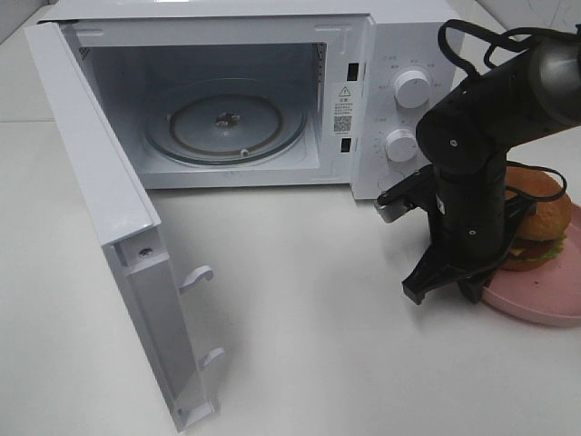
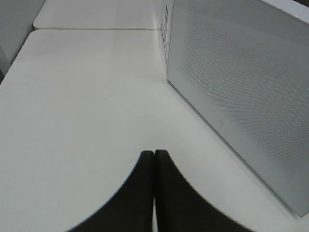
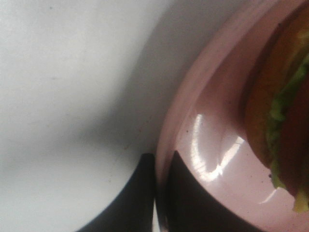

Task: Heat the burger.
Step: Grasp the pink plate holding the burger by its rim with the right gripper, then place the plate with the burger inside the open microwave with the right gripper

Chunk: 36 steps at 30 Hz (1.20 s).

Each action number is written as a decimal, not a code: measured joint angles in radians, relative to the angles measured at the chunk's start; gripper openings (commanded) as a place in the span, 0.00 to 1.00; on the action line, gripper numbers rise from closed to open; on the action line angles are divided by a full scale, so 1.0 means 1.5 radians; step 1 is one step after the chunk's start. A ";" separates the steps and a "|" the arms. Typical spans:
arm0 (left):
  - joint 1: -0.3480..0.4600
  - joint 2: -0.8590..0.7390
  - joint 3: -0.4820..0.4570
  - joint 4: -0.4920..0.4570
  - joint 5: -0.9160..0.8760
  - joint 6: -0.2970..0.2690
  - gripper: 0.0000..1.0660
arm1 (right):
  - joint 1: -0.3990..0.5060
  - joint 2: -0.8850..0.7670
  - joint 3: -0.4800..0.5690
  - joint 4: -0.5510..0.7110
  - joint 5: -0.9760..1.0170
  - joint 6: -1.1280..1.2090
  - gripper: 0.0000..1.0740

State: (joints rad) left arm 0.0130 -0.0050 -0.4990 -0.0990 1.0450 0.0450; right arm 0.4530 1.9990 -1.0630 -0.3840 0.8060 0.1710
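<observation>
A white desk carries a white microwave along its back edge, its door swung wide open towards the desk's left side and its glass turntable bare. Towards the desk's right edge, just in front of the microwave's dials, the burger sits on a pink plate, and the right gripper is clenched on the plate's near rim, one finger on each side. The left gripper is closed on nothing, above bare desk beside the door's outer face.
</observation>
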 measured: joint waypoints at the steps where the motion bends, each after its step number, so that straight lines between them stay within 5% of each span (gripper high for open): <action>1: 0.000 0.000 0.000 0.000 0.000 0.000 0.00 | 0.000 0.000 0.000 -0.001 -0.001 0.004 0.00; 18: 0.000 0.000 0.000 0.000 0.000 0.000 0.00 | 0.006 -0.065 0.065 -0.012 -0.047 0.007 0.00; 36: 0.000 0.000 0.000 0.000 0.000 0.000 0.00 | 0.157 -0.213 0.203 -0.109 -0.061 0.095 0.00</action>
State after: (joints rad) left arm 0.0130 -0.0050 -0.4990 -0.0990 1.0450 0.0450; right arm 0.6880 1.6790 -0.7580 -0.5480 0.7150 0.3140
